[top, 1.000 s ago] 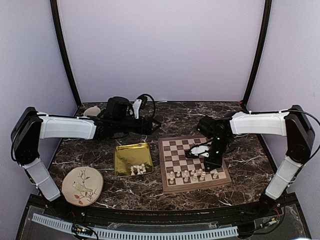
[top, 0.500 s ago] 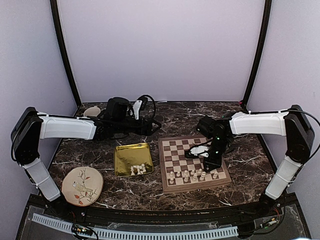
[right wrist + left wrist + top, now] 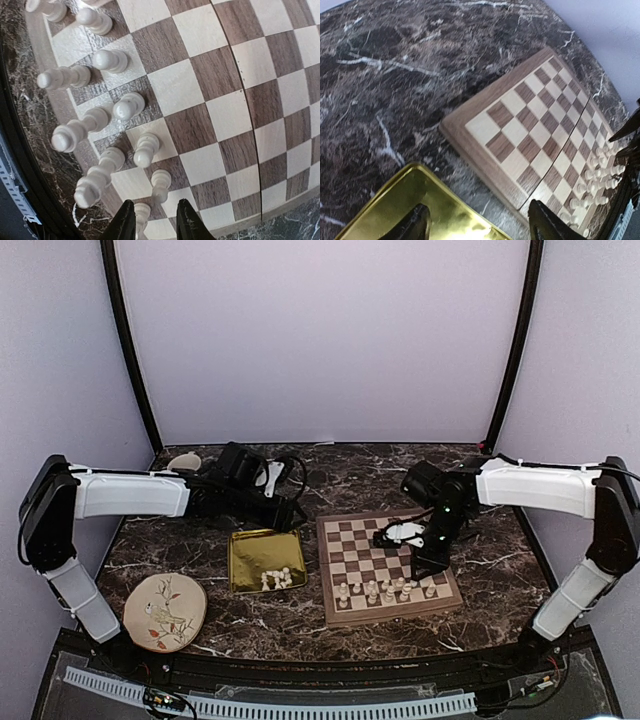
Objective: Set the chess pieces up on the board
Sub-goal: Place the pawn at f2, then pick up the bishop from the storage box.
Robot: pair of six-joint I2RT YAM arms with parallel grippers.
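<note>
1. Left gripper (image 3: 290, 517): has moved nearer and lower since a second ago, from above bare marble to the far right corner of the gold tray (image 3: 250, 552).
2. Right gripper (image 3: 428, 565): its arm has shifted slightly to the right over the same second, and the gripper remains above the chessboard (image 3: 348, 540).
3. Left gripper, jaws: wide open with nothing between them. The wrist view shows its fingers (image 3: 415, 225) hanging over the tray's corner.
4. Right gripper, jaws: parted narrowly and clamped on nothing. The wrist view shows one pawn (image 3: 143, 210) upright, close against one finger and clear of the other.
5. Chess pieces (image 3: 385, 590): cream-white, standing upright in the board's two near rows.
6. Loose pieces (image 3: 280, 577): heaped in the near right corner of the gold tray.
7. Chessboard: lies flat on the dark marble table (image 3: 360, 475), just right of the tray, with its far rows bare.
8. Round plate (image 3: 190, 595) with bird drawing: near left, well apart from the board.
</note>
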